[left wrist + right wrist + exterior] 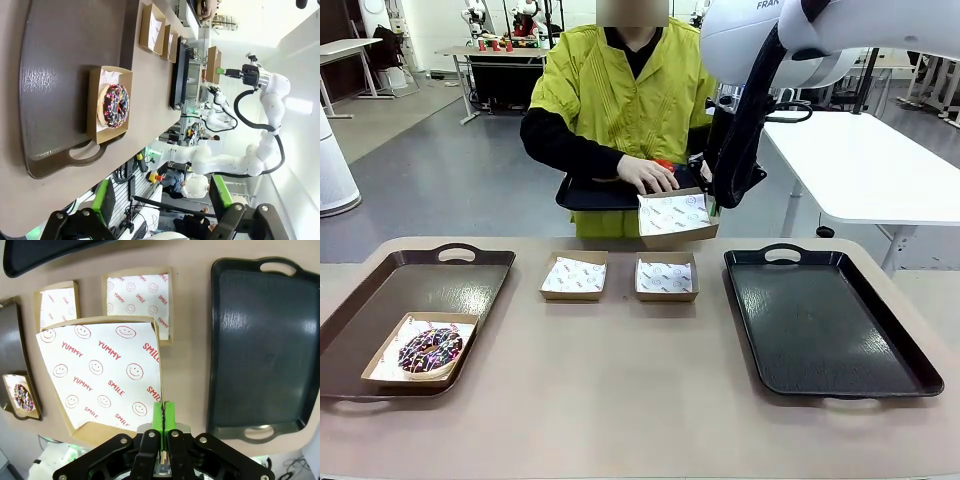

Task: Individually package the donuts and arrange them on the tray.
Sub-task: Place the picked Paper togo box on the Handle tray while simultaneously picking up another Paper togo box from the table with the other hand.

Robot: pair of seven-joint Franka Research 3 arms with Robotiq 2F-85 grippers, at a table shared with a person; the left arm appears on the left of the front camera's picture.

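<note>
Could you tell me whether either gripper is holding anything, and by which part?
The right gripper pinches the paper-lined cardboard box by the rim of one side wall. The left gripper is open and empty.

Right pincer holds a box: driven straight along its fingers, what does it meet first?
Probably the bare table between the empty box and the black tray, its held box touching down first; depth unclear.

Bright, even overhead room light; shadows soft. Pale sheen on black tray [820,330] & brown tray [55,75]. 2 wrist views bend hard at edges. Left wrist bkgd washed out, maybe overexposed. Front view sharp.
</note>
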